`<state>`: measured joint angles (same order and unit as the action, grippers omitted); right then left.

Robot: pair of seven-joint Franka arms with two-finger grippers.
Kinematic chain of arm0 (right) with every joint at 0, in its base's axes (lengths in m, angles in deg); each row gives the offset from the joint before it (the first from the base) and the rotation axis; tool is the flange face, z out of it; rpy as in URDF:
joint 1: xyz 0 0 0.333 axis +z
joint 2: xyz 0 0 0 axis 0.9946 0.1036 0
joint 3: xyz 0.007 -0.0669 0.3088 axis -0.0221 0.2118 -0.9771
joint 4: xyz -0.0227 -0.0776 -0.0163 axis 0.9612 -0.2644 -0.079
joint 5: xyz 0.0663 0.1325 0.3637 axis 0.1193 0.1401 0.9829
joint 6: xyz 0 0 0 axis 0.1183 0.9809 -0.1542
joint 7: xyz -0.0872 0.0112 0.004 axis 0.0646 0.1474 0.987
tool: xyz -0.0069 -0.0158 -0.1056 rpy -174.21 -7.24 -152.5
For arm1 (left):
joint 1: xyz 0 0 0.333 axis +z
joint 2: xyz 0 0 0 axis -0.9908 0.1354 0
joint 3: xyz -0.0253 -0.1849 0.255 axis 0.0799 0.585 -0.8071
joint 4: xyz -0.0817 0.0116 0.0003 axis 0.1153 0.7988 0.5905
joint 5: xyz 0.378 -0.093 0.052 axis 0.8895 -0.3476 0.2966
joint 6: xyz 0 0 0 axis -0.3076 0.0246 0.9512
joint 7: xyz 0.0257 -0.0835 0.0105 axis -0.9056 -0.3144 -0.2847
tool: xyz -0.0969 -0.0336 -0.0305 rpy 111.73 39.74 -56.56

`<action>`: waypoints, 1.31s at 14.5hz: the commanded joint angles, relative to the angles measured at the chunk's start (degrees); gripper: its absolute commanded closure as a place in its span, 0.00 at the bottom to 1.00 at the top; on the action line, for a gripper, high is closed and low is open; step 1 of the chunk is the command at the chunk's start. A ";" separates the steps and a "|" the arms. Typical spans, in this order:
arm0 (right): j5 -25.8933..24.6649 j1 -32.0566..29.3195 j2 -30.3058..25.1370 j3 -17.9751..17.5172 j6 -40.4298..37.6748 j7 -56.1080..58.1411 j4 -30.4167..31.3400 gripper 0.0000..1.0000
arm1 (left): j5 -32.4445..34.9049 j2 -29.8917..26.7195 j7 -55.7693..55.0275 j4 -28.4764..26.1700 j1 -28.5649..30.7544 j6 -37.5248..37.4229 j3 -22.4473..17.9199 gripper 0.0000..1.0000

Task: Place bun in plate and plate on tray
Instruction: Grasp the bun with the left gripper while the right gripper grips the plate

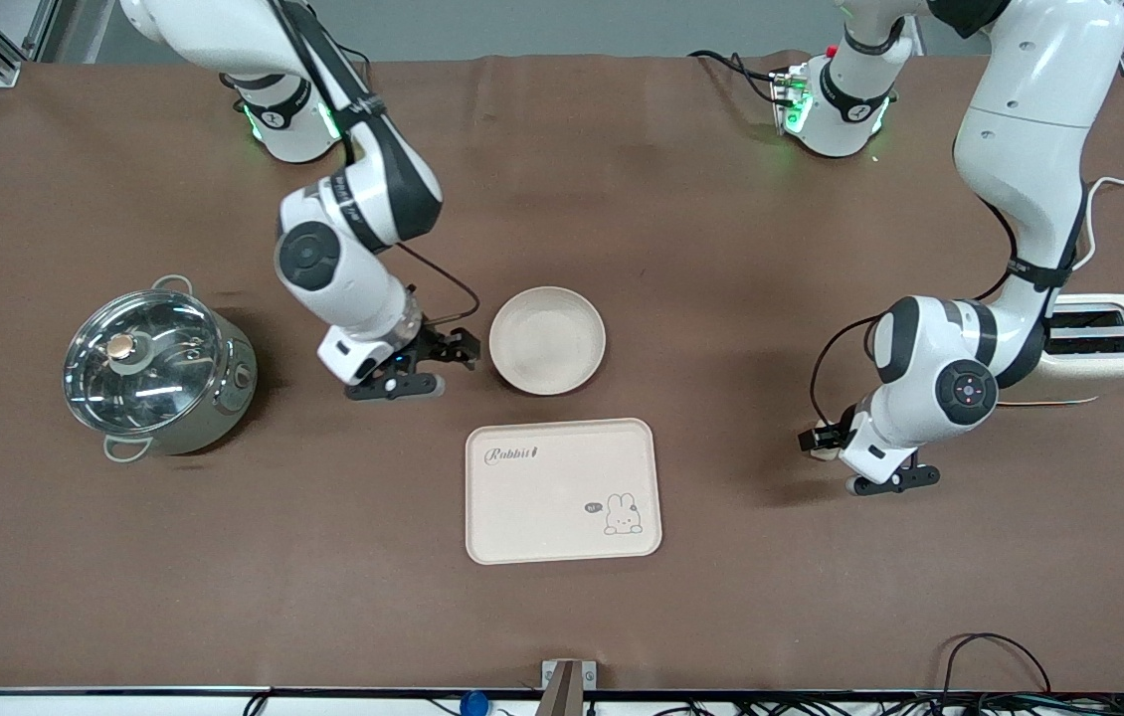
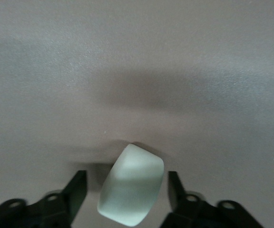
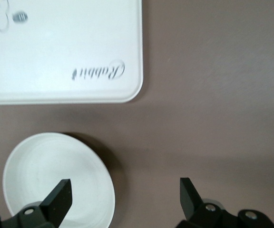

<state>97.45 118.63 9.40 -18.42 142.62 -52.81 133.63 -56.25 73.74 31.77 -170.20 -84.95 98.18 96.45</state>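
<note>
The bun (image 2: 131,190), a small cream-white lump, lies on the brown table between the fingers of my left gripper (image 2: 127,179), which is open with a gap on each side of the bun. In the front view that gripper (image 1: 822,442) is low at the left arm's end of the table, with the bun (image 1: 826,455) just showing under it. The round plate (image 1: 547,340) sits empty mid-table. My right gripper (image 1: 451,360) is open, well above the table beside the plate's rim. In the right wrist view one finger (image 3: 60,195) is over the plate (image 3: 46,175). The Rabbit tray (image 1: 562,489) lies empty, nearer the front camera than the plate.
A steel pot with a glass lid (image 1: 156,366) stands toward the right arm's end of the table. A cream toaster (image 1: 1109,343) stands at the left arm's end, close to the left arm's elbow. The tray also shows in the right wrist view (image 3: 61,52).
</note>
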 commanded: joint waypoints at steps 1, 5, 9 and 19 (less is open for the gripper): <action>1.67 2.94 -1.84 0.51 3.11 -1.99 5.79 0.00 | 0.82 -0.63 -0.83 0.24 -0.51 -0.19 0.14 0.63; 1.67 6.55 0.53 0.51 11.96 -4.99 10.10 0.00 | 0.38 -2.82 -10.36 0.76 -3.67 -5.44 3.90 0.79; 1.85 9.01 3.61 0.51 15.68 -8.85 10.37 0.02 | 0.82 -3.44 -28.83 3.83 -9.28 -8.97 9.54 0.77; 1.85 9.80 5.64 0.51 17.88 -8.86 10.37 0.85 | 0.12 5.07 -62.77 14.73 -28.63 -8.45 9.55 0.69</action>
<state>97.91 127.54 15.32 -18.38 159.72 -61.43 143.36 -56.10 75.48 -27.42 -159.64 -111.91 90.40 106.43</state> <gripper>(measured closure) 0.573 0.722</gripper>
